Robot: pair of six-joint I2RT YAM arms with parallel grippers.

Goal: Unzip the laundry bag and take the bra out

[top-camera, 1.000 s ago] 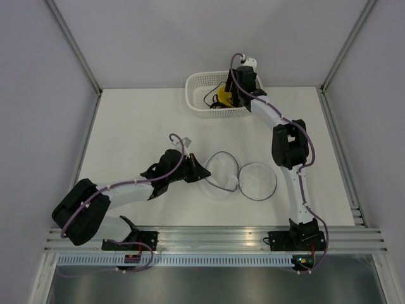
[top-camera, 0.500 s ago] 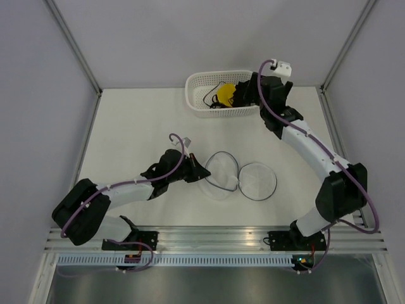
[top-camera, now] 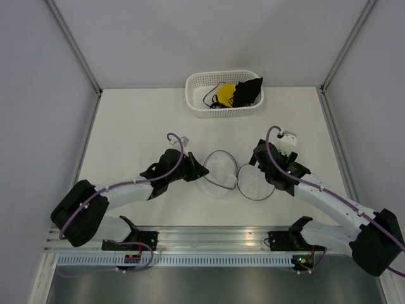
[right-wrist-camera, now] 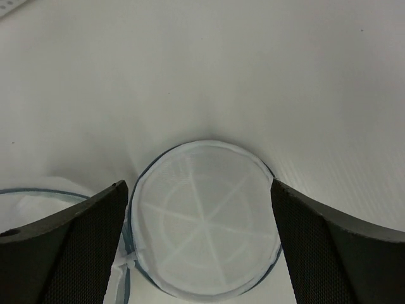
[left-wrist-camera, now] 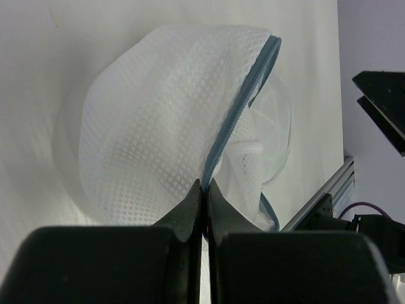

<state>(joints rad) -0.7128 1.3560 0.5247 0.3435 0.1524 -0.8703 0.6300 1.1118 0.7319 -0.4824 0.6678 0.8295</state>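
White bench (top-camera: 139, 120) between grey walls (top-camera: 38, 95), from above: one laundry bag (top-camera: 218, 172) lies unzipped in two round halves mid-bench; one perforated basket (top-camera: 209, 113) at the far edge holds the one bra (top-camera: 223, 94), well apart from the bag. Left wrist: left jaws clamped together on the bag's zipper rim (left-wrist-camera: 243, 107), that half raised. Right wrist: right jaws spread wide over the flat half, gripping nothing.
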